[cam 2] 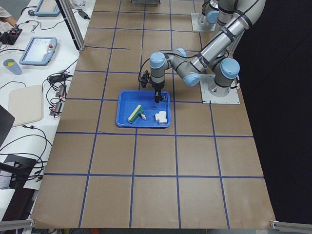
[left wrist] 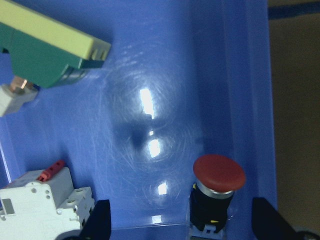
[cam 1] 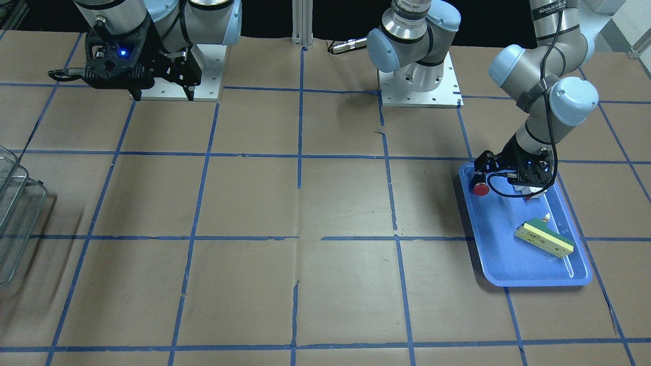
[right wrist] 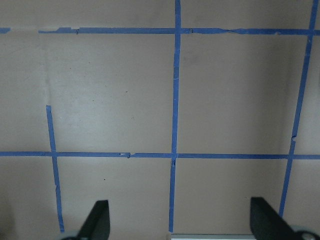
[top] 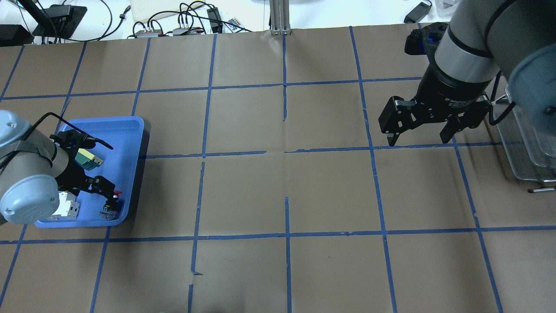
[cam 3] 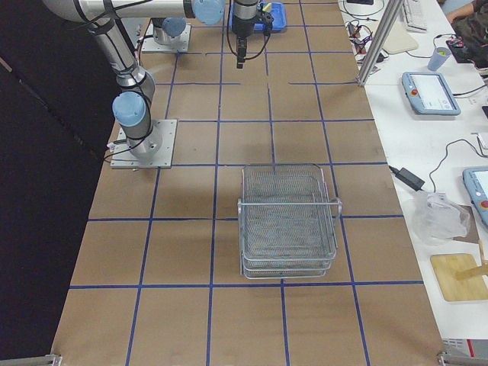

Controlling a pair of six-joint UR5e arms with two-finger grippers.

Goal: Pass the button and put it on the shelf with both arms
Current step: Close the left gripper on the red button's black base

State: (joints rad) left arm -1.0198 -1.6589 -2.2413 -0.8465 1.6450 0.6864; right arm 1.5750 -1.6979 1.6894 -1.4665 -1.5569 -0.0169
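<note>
Button [left wrist: 219,172] sits in a corner of the blue tray [top: 130,130], between the left gripper's [left wrist: 182,225] wide-open fingers and closer to one of them, with nothing gripping it as far as I can see. Right gripper [top: 419,138] hangs over the brown table [top: 282,182], spread wide too, and the shelf [cam 3: 290,221] stands near it on its outer side. Green-and-cream block [left wrist: 50,45] lies ahead of the left gripper, and the white block with red tab [left wrist: 45,195] is right by its other finger.
</note>
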